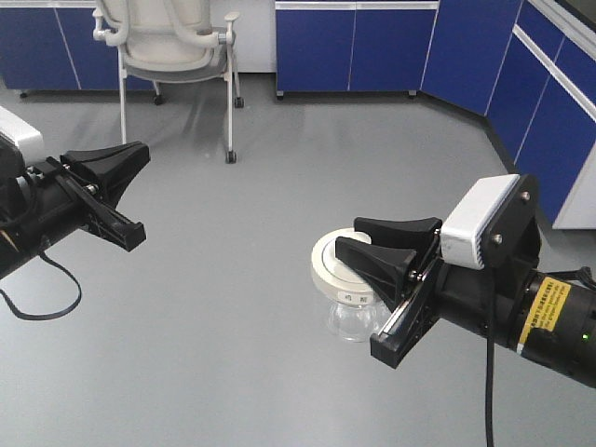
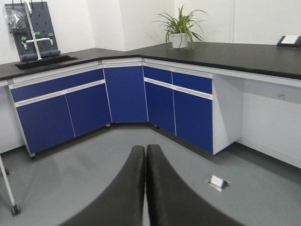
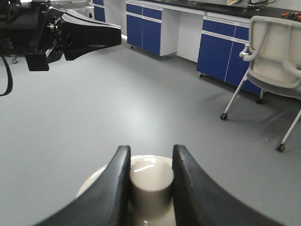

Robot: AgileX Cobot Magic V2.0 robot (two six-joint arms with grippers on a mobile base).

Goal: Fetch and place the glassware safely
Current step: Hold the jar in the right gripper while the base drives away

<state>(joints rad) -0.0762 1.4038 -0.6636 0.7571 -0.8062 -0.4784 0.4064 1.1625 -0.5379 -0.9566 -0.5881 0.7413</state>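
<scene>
We find a grey floor (image 1: pixel 233 279) filling most of the front view, with blue cabinets (image 1: pixel 391 47) along the top edge and a white chair (image 1: pixel 172 37) at upper left. The left gripper (image 1: pixel 140 154) hangs at mid left; the left wrist view shows its fingers pressed together on nothing. The right gripper (image 1: pixel 352 235), lower right of centre, has its fingers clamped on the knob (image 3: pixel 150 181) of the glass jar (image 1: pixel 352 318). The jar appears to hang clear of the floor, with no surface near it.

We judge the carrying step to be in hand: fetched, not yet placed. The next move calls for slow, level travel to a tabletop (image 2: pixel 244 54) and a gentle lowering before release. Held by the lid alone, the body could drop away.

The jar is small, squat and clear. Its lid (image 1: pixel 326 265) is wide, round and cream-white, with a small label (image 1: pixel 355 295) on the rim.
</scene>
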